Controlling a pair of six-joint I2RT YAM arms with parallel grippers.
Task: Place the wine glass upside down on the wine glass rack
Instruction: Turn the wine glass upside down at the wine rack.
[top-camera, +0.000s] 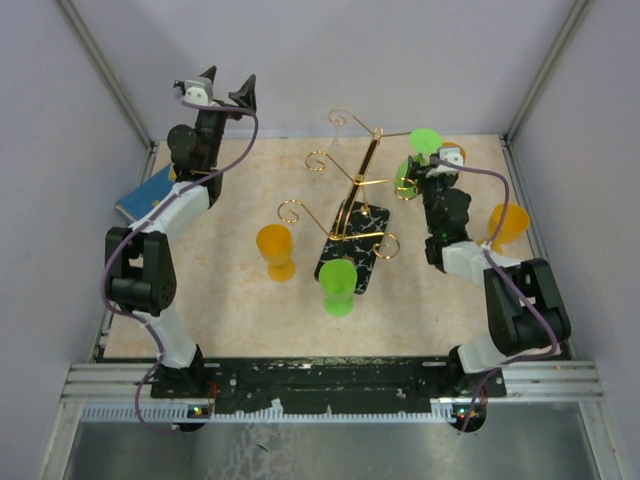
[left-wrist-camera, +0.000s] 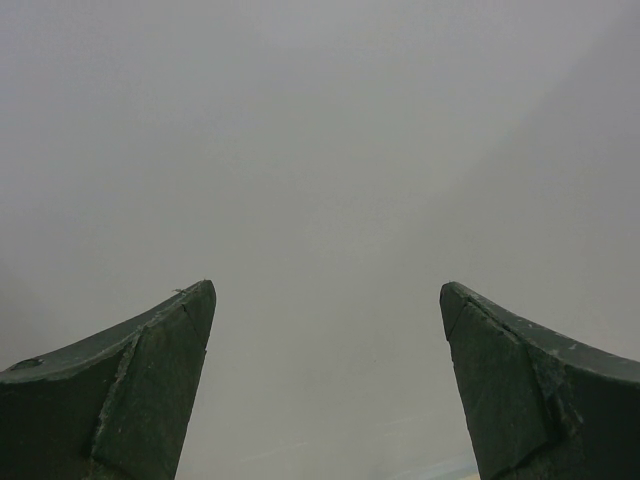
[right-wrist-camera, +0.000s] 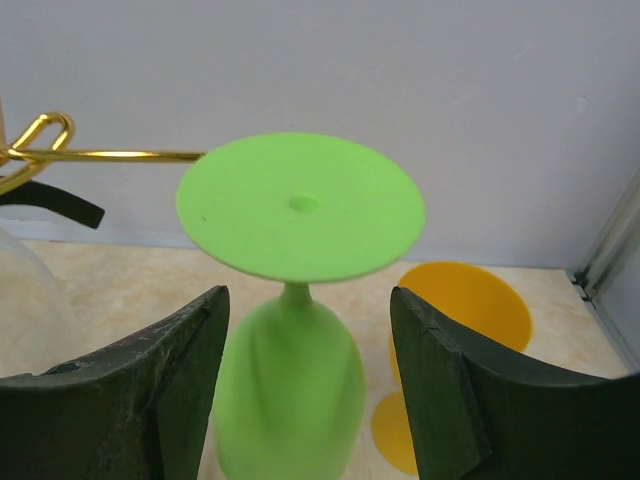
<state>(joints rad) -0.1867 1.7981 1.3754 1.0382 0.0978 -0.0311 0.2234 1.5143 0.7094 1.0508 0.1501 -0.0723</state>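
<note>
A green wine glass (right-wrist-camera: 290, 390) is upside down, its round foot (right-wrist-camera: 300, 205) on top and its bowl between my right gripper's fingers (right-wrist-camera: 150, 390). My right gripper (right-wrist-camera: 310, 300) is open: there is a clear gap at the right finger, while the left finger is close to the bowl. In the top view this glass (top-camera: 422, 141) is at the rack's right side with the right gripper (top-camera: 425, 175) beside it. I cannot tell whether the gold wire wine glass rack (top-camera: 352, 190) bears it. My left gripper (top-camera: 222, 92) is raised at the back left, open and empty (left-wrist-camera: 327, 310).
A second green glass (top-camera: 338, 285) stands at the front of the rack's black base (top-camera: 362, 235). Orange glasses stand left of the rack (top-camera: 275, 248), at the right edge (top-camera: 508, 222) and just behind the held-in glass (right-wrist-camera: 465, 300). A blue flat object (top-camera: 145, 193) lies far left.
</note>
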